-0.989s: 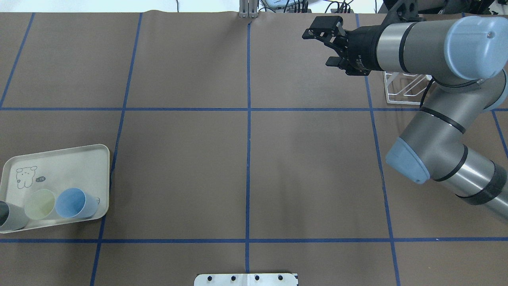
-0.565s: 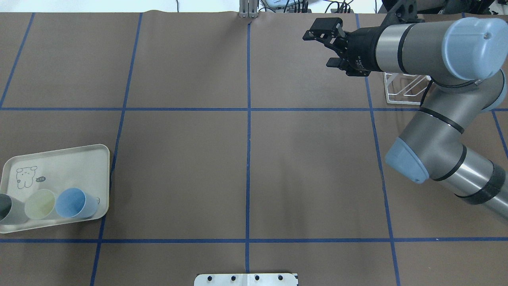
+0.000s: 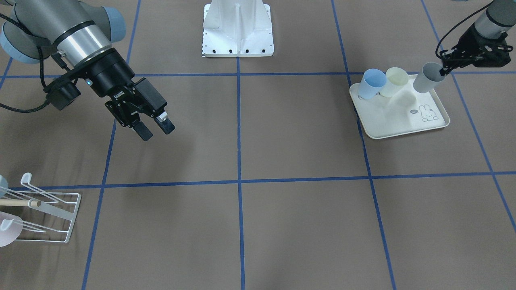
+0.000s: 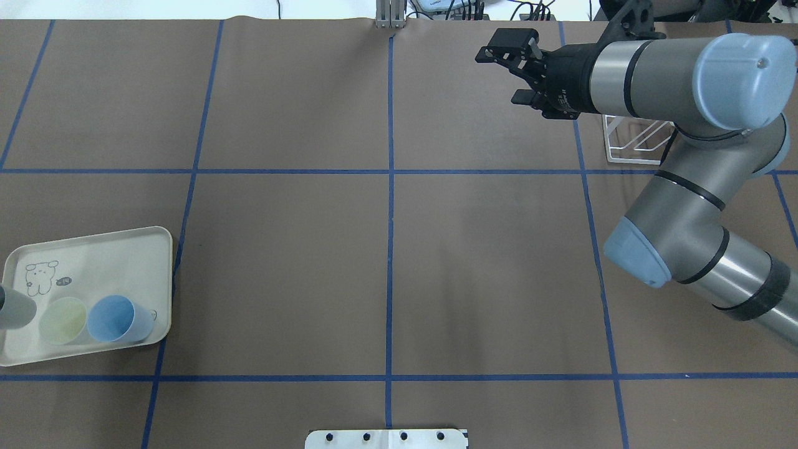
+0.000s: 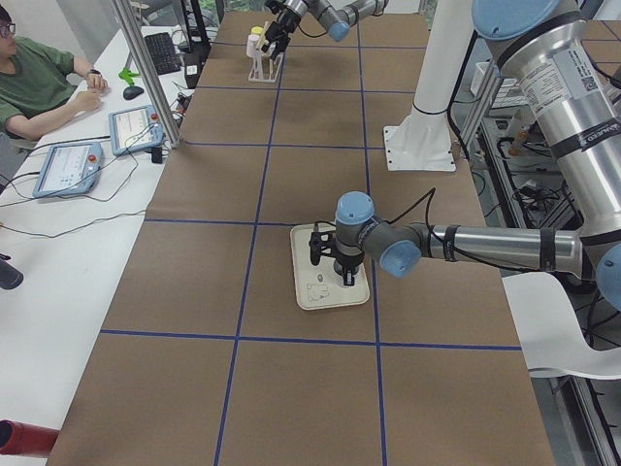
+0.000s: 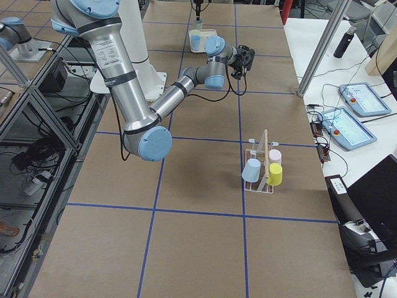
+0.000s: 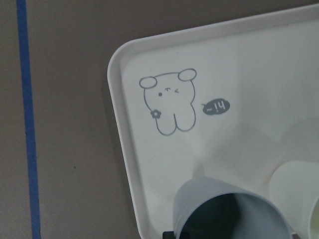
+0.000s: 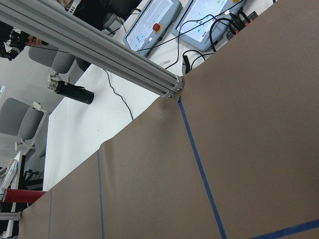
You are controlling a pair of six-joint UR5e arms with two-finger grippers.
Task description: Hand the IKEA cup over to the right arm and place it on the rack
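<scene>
Higher than a second ago, the grey IKEA cup (image 3: 426, 79) hangs tilted above the tray (image 3: 403, 123), its rim pinched by the left end effector (image 3: 444, 71). Farther out, the right end effector (image 3: 155, 128) waits unclenched near the rack (image 3: 60, 219); the handover likely comes next.

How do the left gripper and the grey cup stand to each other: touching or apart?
Touching. The exterior front-facing view shows the left gripper shut on the rim of the grey cup, which hangs tilted from its fingertips.
</scene>
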